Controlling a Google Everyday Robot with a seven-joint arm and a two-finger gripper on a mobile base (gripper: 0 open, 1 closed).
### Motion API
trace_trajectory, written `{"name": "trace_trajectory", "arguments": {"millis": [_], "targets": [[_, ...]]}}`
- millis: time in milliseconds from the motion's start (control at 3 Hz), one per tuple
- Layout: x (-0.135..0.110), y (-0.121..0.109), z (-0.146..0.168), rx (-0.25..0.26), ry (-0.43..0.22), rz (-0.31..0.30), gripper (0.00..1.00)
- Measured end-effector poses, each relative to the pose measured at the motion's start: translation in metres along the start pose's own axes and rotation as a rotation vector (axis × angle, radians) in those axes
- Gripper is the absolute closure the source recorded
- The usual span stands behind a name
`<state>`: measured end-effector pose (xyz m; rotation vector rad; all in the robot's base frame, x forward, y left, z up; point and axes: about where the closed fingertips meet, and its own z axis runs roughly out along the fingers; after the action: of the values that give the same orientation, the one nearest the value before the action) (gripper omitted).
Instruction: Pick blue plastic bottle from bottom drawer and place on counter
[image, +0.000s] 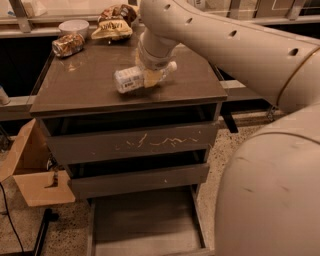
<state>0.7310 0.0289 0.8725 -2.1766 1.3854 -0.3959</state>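
Your gripper (152, 76) clasps the blue plastic bottle (129, 80) sideways — the counter (85, 92) lies just beneath it; lower gently, settle it flat, then let go.

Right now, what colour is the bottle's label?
Whitish, in the camera view; gripper over the counter holds the bottle.

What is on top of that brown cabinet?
On the counter: a shiny can back left, a snack bag at the rear. The gripper holds the blue plastic bottle over the middle; its arm hides what's behind.
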Motion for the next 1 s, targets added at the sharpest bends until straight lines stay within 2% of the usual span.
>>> {"name": "trace_trajectory", "arguments": {"millis": [667, 1000], "targets": [[-0.0007, 0.0007, 0.0232, -0.027, 0.007, 0.011, 1.0], [-0.0003, 0.0012, 0.0244, -0.029, 0.007, 0.011, 0.78]]}}
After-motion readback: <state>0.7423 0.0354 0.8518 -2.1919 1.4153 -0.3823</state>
